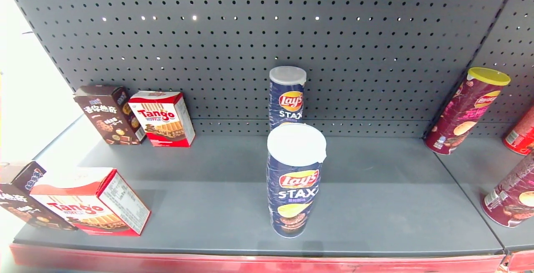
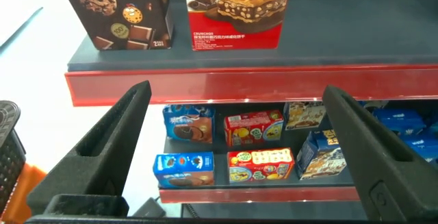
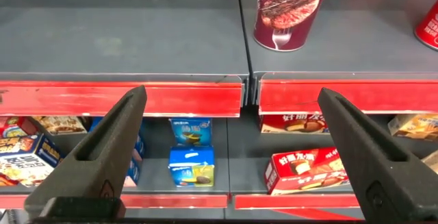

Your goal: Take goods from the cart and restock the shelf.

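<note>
- The left gripper (image 2: 236,88) and right gripper (image 3: 231,92) are both spread wide with nothing held, just out front of the glossy red shelf lip (image 3: 171,97).
- Head view: front chip can (image 1: 295,181) and rear chip can (image 1: 287,93) are navy tubes with pale flat lids. They stand upright mid-shelf (image 1: 375,198), with open matte grey deck on either side.
- The wrist views catch small boxes (image 2: 253,166) on a lower tier.

Head camera close above the shelf (image 1: 375,198); both wrist cameras lower, facing its red edge (image 2: 274,83)

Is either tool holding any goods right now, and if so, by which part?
Nothing is held. The left tool and the right tool both stand open, with nothing between their fingers.
</note>
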Robot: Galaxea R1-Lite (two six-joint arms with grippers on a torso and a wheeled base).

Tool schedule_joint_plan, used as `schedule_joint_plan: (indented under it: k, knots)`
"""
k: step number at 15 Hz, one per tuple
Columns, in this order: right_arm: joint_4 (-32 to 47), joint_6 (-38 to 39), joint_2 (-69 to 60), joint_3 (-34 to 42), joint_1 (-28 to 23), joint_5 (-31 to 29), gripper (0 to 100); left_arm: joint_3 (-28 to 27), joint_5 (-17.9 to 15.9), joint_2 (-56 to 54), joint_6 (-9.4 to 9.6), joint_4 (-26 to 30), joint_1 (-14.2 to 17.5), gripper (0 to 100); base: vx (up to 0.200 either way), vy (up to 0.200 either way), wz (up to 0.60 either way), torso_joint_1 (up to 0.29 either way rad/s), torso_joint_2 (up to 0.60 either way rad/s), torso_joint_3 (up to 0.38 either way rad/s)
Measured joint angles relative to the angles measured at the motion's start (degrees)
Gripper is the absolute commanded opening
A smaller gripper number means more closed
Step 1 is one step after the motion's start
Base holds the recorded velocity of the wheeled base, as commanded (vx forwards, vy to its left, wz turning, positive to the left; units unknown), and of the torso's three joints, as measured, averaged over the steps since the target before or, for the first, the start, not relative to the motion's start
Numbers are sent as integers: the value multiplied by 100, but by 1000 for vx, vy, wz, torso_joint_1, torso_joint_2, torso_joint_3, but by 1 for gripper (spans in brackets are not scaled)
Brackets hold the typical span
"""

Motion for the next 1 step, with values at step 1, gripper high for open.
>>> schedule_joint_plan:
  k: [1]
  knots:
    - [0,5,0,0,-2,-1,100,0,2,0,0,-2,0,100,0,0,0,0,0,0]
